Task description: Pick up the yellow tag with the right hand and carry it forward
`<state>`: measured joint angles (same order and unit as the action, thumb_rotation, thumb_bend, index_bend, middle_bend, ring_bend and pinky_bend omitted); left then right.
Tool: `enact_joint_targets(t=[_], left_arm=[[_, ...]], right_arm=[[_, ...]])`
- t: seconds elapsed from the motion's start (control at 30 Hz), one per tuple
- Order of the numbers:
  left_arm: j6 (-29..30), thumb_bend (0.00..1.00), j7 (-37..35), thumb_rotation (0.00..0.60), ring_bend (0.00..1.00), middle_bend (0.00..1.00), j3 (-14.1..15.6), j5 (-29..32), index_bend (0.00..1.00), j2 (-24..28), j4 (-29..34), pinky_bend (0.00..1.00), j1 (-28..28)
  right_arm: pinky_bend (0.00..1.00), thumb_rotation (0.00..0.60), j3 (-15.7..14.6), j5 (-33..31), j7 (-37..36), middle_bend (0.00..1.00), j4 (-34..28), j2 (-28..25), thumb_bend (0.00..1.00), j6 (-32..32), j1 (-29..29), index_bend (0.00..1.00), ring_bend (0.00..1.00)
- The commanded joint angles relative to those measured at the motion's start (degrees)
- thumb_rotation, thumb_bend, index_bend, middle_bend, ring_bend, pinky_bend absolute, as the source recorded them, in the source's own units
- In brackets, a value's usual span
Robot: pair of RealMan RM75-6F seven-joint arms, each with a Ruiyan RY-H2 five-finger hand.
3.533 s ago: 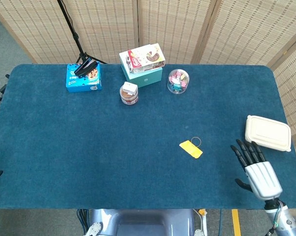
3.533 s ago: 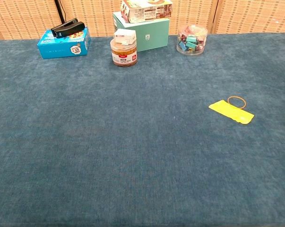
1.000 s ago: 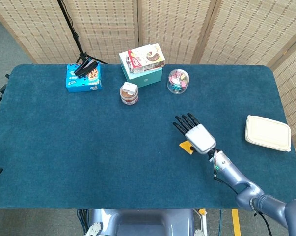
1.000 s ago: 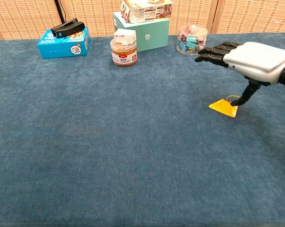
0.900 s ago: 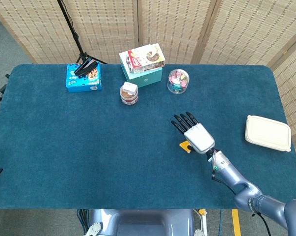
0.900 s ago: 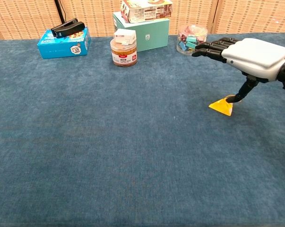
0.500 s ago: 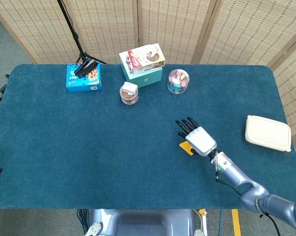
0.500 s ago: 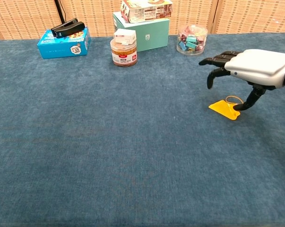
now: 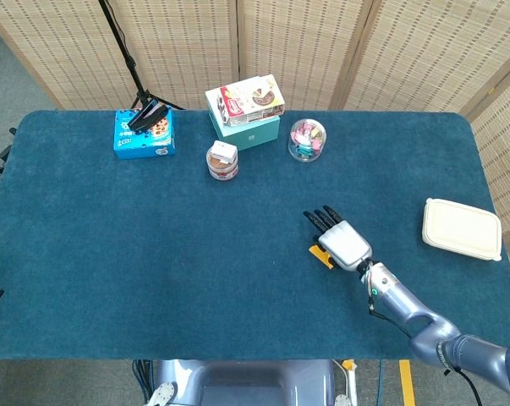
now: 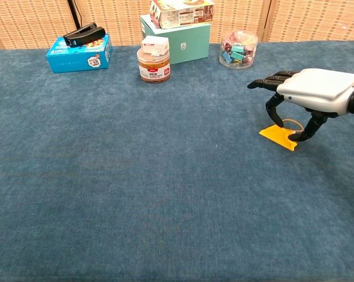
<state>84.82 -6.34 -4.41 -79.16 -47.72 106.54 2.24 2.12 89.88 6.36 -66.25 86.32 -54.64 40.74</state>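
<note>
The yellow tag (image 10: 277,136) lies flat on the blue table cloth, right of centre; in the head view only its left tip (image 9: 321,255) shows from under my right hand (image 9: 343,243). That hand (image 10: 314,88) hovers palm down over the tag. One finger curls down to the tag's left part, and the thumb reaches its right end. The other fingers stretch out forward. The tag still rests on the cloth. A thin orange ring (image 10: 291,123) lies against the tag under the palm. My left hand just shows at the left edge of the head view.
Along the far edge stand a blue box (image 9: 144,133) with a black stapler on it, a teal box (image 9: 246,118) with a carton on top, a small jar (image 9: 222,161) and a clear tub of clips (image 9: 307,139). A white lidded container (image 9: 462,228) sits at the right edge.
My right hand came in from the table's right front corner to above the tag. In the last half second it sank, and a finger and the thumb curled down onto the tag.
</note>
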Motion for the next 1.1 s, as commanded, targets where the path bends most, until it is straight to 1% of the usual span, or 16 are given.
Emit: enact_joint_targets(t=[0.03, 0.1, 0.13, 0.17, 0.2, 0.27, 0.33, 0.43, 0.5, 0.73, 0.9, 0.97, 1.1], left_arm=[[0.0, 0.10, -0.1, 0.600, 0.00, 0.00, 0.0, -0.1, 0.00, 0.0, 0.0, 0.00, 0.0], [0.0, 0.10, -0.2, 0.600, 0.00, 0.00, 0.0, 0.0, 0.00, 0.0, -0.1, 0.00, 0.0], [0.1, 0.10, -0.3, 0.600, 0.00, 0.00, 0.0, 0.0, 0.00, 0.0, -0.1, 0.00, -0.1], [0.1, 0.10, -0.4, 0.600, 0.00, 0.00, 0.0, 0.0, 0.00, 0.1, -0.1, 0.00, 0.0], [0.0, 0.10, -0.4, 0.600, 0.00, 0.00, 0.0, 0.0, 0.00, 0.1, -0.1, 0.00, 0.0], [0.0, 0.10, -0.7, 0.600, 0.00, 0.00, 0.0, -0.1, 0.00, 0.2, -0.2, 0.00, -0.1], [0.0, 0.10, -0.8, 0.600, 0.00, 0.00, 0.0, -0.2, 0.00, 0.2, -0.2, 0.00, -0.1], [0.0, 0.10, -0.9, 0.600, 0.00, 0.00, 0.0, -0.2, 0.00, 0.2, -0.2, 0.00, -0.1], [0.1, 0.10, -1.1, 0.600, 0.00, 0.00, 0.0, -0.2, 0.00, 0.3, -0.2, 0.00, -0.1], [0.1, 0.10, -1.2, 0.600, 0.00, 0.00, 0.0, -0.4, 0.00, 0.3, -0.3, 0.00, -0.1], [0.1, 0.10, -1.4, 0.600, 0.00, 0.00, 0.0, -0.4, 0.00, 0.3, -0.3, 0.00, -0.1], [0.1, 0.10, -1.5, 0.600, 0.00, 0.00, 0.1, -0.6, 0.00, 0.3, -0.2, 0.00, -0.1], [-0.1, 0.10, -1.5, 0.600, 0.00, 0.00, 0.1, -0.6, 0.00, 0.4, -0.3, 0.00, 0.0]], right_arm=[[0.00, 0.600, 0.2, -0.4, 0.1, 0.00, 0.3, 0.4, 0.25, 0.0, 0.0, 0.57, 0.00], [0.00, 0.600, 0.3, -0.9, 0.4, 0.00, 0.5, 0.7, 0.30, 0.1, 0.0, 0.56, 0.00], [0.00, 0.600, 0.4, -1.1, 0.6, 0.00, 0.5, 0.8, 0.38, 0.1, 0.0, 0.55, 0.00], [0.00, 0.600, 0.5, -1.3, 0.8, 0.00, 0.4, 0.8, 0.44, 0.2, 0.0, 0.54, 0.00], [0.00, 0.600, 0.6, -1.5, 1.0, 0.00, 0.2, 0.8, 0.52, 0.3, 0.0, 0.53, 0.00], [0.00, 0.600, 0.6, -1.9, 1.5, 0.00, -0.4, 0.5, 0.66, 0.8, 0.2, 0.53, 0.00], [0.00, 0.600, 0.6, -2.2, 1.9, 0.00, -0.8, 0.3, 0.75, 1.3, 0.3, 0.52, 0.00], [0.00, 0.600, 0.6, -2.8, 2.9, 0.00, -1.4, 0.0, 0.82, 1.8, 0.4, 0.51, 0.00], [0.00, 0.600, 0.5, -3.1, 3.5, 0.00, -1.7, -0.1, 0.84, 2.1, 0.4, 0.52, 0.00], [0.00, 0.600, 0.6, -3.5, 4.3, 0.00, -1.4, 0.4, 0.85, 1.9, 0.5, 0.58, 0.00], [0.00, 0.600, 1.1, -3.9, 4.1, 0.00, -0.9, 1.1, 0.85, 1.6, 0.7, 0.59, 0.00], [0.00, 0.600, 1.8, -4.2, 4.5, 0.00, -0.6, 2.0, 0.85, 1.7, 1.2, 0.60, 0.00], [0.00, 0.600, 4.5, -5.8, 7.0, 0.00, 0.9, 5.4, 0.85, 2.1, 3.4, 0.60, 0.00]])
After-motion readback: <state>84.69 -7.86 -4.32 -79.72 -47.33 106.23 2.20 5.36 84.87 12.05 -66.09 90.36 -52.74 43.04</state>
